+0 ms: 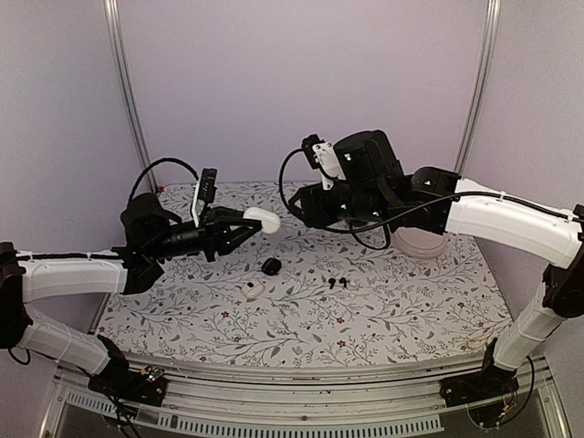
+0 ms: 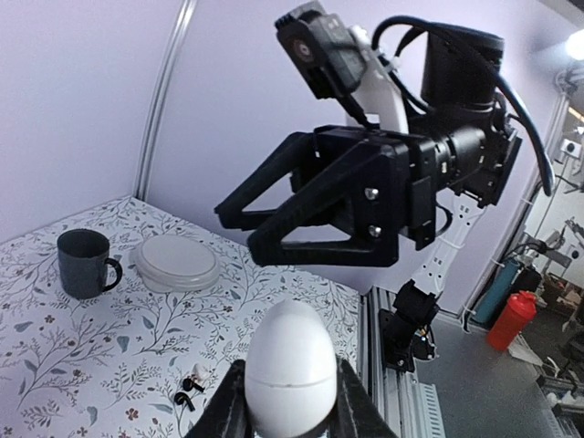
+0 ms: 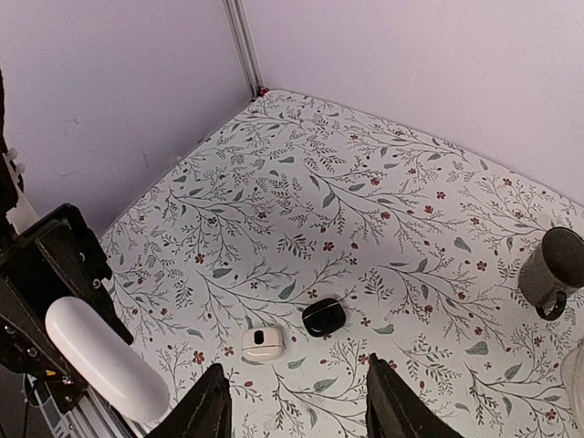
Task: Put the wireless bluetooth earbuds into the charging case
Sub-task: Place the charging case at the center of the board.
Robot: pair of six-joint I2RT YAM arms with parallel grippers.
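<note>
Table [image 1: 411,310], flowered cloth; both wrist views cut it off partway.

My right pincer [image 3: 301,415] hangs raised over the cloth, fingers apart, only cloth showing between them. Its own view catches just the finger ends.

My left pincer [image 1: 245,220] is also off the table, clamped on the white charging case [image 1: 265,220], a closed egg-like shell. The shell points at the right pincer, close to it but not touching.

Round pale container [image 2: 176,263] at the far right, half hidden behind my right arm from above.

Dark mug [image 2: 87,263] upright near it; the top view hides it behind the arm.

Round black case [image 1: 271,265] on the cloth, below the two pincers.

Small white case [image 1: 253,290] just beside the black one, nearer me. It has a dark spot on top, too small to read.

Black earbuds [image 1: 331,282], the pair lying loose on the cloth, right of the black case and apart from it. A tiny white piece [image 2: 196,371] lies just beside them in the left wrist view, too blurred to name
</note>
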